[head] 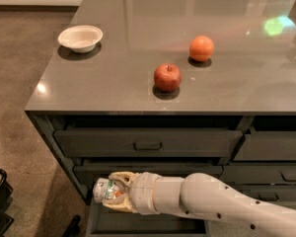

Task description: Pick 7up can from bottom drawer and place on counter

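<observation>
The end effector sits at the lower left of the camera view, in front of the drawer stack and below the table edge. Its tan fingers are clamped on the 7up can, one above and one below the can body. The can lies on its side, with one end facing left. Green and a little red marking shows between the fingers.

The can is clear of the bottom drawer. It hangs above the front left part of the drawer's opening, level with the front of the middle drawer. The bottom drawer is pulled out, and its dark inside shows below the arm. The white arm enters from the lower right edge and runs leftward across the drawer fronts to the end effector.

The top drawer, with a central handle, is closed. Narrower drawers of a second stack stand to its right.

On the glossy grey table top:
- A white bowl stands near the left edge.
- A red apple stands near the middle, towards the front edge.
- An orange stands behind and to the right of the apple, apart from it.
- A green light reflection shows near the right edge.

The brown floor lies to the left of the table.
</observation>
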You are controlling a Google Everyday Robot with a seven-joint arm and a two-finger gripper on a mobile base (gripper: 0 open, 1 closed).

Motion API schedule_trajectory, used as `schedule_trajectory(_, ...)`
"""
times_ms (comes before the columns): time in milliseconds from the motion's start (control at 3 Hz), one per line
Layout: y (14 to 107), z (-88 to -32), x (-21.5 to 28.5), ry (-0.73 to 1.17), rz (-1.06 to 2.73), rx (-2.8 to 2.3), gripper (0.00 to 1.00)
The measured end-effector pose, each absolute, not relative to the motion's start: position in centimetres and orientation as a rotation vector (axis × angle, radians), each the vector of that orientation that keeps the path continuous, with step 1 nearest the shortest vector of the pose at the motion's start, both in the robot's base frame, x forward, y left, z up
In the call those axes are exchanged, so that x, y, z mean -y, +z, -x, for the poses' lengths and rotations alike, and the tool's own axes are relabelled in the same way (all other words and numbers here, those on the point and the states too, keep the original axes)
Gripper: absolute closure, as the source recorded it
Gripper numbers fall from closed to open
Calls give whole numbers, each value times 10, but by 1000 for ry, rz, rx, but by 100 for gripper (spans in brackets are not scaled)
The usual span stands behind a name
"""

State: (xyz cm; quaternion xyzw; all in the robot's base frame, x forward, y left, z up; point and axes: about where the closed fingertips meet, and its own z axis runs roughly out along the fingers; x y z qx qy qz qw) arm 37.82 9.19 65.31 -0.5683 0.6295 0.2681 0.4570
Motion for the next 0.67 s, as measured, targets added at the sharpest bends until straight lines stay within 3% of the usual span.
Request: schedule_trajectory(667,701,-401,-94,677,1493,-1505,100)
